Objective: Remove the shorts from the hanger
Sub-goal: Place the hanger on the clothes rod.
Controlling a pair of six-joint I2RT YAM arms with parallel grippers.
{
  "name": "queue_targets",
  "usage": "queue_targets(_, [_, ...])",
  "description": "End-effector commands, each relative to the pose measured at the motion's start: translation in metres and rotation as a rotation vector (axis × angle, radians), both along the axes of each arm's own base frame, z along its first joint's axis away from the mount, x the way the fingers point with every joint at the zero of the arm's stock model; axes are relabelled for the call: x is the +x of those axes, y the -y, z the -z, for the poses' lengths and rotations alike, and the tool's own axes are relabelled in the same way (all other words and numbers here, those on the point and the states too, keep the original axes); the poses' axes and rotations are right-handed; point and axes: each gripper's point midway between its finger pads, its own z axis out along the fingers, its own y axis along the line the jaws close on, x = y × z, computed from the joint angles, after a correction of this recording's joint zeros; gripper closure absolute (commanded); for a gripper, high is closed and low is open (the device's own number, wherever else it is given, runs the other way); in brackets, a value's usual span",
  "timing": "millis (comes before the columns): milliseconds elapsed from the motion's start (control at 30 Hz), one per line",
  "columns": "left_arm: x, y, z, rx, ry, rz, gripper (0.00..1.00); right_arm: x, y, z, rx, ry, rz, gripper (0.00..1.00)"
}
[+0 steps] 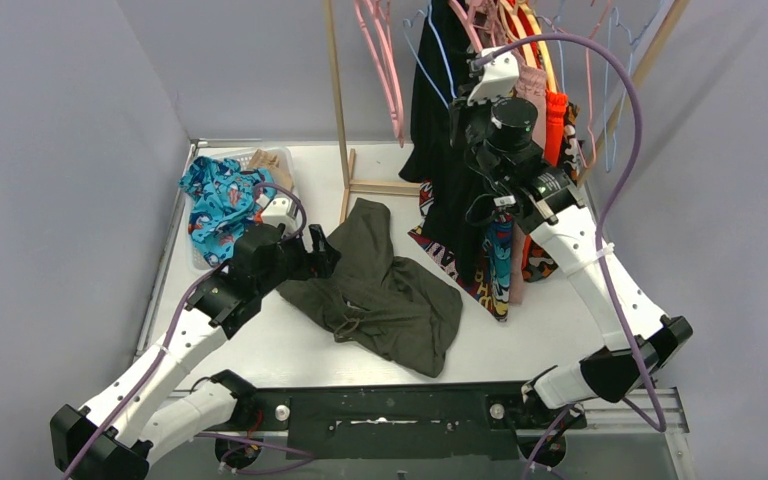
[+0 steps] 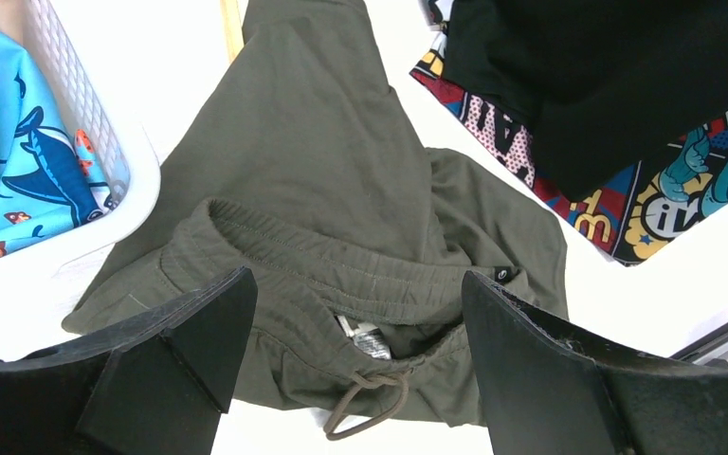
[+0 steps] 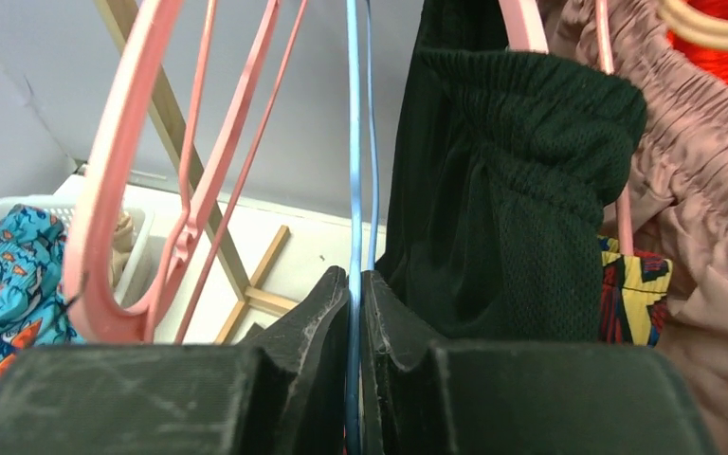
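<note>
The white table (image 1: 530,320) is occupied at its middle by the olive green shorts (image 1: 380,290), laid crumpled and off any hanger. Along the far edge a wooden rack (image 1: 338,110) is stood. From it the black mesh shorts (image 3: 512,190) are hung, with the comic-print shorts (image 1: 495,275) draped below them down to the table. The dusty pink shorts (image 3: 711,209) are pressed against the black pair's right side, and an orange garment (image 1: 557,125) is seen beyond. At the far left, teal shark-print shorts (image 1: 215,200) are heaped in a white basket (image 2: 76,123).

The left gripper (image 2: 355,294) is held well above the olive pair, fingers spread wide — the elastic waistband and drawstring are framed between them, and no contact can be made out.

The right gripper (image 3: 355,284) is pressed together on the wire of a blue hanger (image 3: 354,142) — the black shorts are hung just to its right, bare pink hangers (image 3: 123,171) to its left.
</note>
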Motion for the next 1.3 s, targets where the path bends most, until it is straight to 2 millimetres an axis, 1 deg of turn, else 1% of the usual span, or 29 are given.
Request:
queue_targets(0, [0.002, 0.002, -0.012, -0.031, 0.022, -0.004, 0.20, -0.009, -0.015, -0.013, 0.056, -0.010, -0.127, 0.91])
queue_targets(100, [0.003, 0.002, -0.012, -0.033, 0.021, -0.004, 0.20, -0.011, -0.025, -0.009, 0.049, -0.029, -0.183, 0.87])
queue_targets(300, [0.003, 0.004, -0.011, -0.034, 0.016, 0.003, 0.20, -0.010, -0.038, -0.010, 0.043, -0.049, -0.240, 0.91])
queue_targets(433, [0.002, 0.003, -0.010, -0.035, 0.014, 0.002, 0.20, -0.008, -0.037, -0.007, 0.040, -0.057, -0.229, 0.91])
queue_targets(467, [0.002, 0.003, -0.011, -0.037, 0.015, 0.002, 0.20, -0.008, -0.036, -0.008, 0.042, -0.056, -0.224, 0.88])
queue_targets(533, [0.002, 0.003, -0.011, -0.039, 0.016, 0.001, 0.20, -0.009, -0.034, -0.010, 0.050, -0.051, -0.216, 0.79])
queue_targets(633, [0.001, 0.004, -0.010, -0.039, 0.010, 0.005, 0.20, -0.014, -0.027, -0.015, 0.054, -0.041, -0.198, 0.70])
queue_targets(667, [0.001, 0.004, -0.009, -0.038, 0.008, 0.005, 0.20, -0.018, -0.024, -0.018, 0.057, -0.036, -0.193, 0.64])
queue_targets(733, [0.001, 0.004, -0.008, -0.038, 0.004, 0.001, 0.20, -0.026, -0.016, -0.017, 0.070, -0.033, -0.174, 0.50])
queue_targets(767, [0.001, 0.003, -0.007, -0.037, -0.001, -0.003, 0.20, -0.031, -0.011, -0.016, 0.079, -0.033, -0.165, 0.46])
queue_targets(800, [0.002, 0.003, -0.006, -0.038, -0.004, -0.009, 0.20, -0.041, -0.004, -0.018, 0.097, -0.019, -0.156, 0.43])
queue_targets(900, [0.005, -0.010, -0.008, -0.047, -0.003, -0.103, 0.20, -0.060, 0.007, -0.006, 0.144, -0.010, -0.148, 0.35])
queue_targets(1000, [0.006, -0.019, -0.009, -0.079, 0.016, -0.170, 0.20, -0.073, 0.016, 0.012, 0.184, -0.007, -0.132, 0.33])
queue_targets(1100, [0.005, -0.019, 0.000, -0.079, -0.022, -0.184, 0.20, -0.089, 0.016, 0.023, 0.218, 0.000, -0.170, 0.33])
queue_targets(1167, [0.002, -0.016, 0.008, -0.081, -0.061, -0.177, 0.20, -0.103, 0.006, 0.032, 0.229, 0.013, -0.244, 0.33])
queue_targets(1200, [0.001, -0.012, 0.011, -0.091, -0.074, -0.164, 0.20, -0.112, -0.001, 0.040, 0.215, 0.020, -0.290, 0.35])
queue_targets(1233, [-0.001, -0.009, 0.015, -0.105, -0.088, -0.152, 0.20, -0.121, -0.010, 0.049, 0.194, 0.027, -0.349, 0.37])
queue_targets(1267, [-0.003, -0.003, 0.017, -0.131, -0.095, -0.133, 0.20, -0.133, -0.023, 0.065, 0.151, 0.020, -0.420, 0.37])
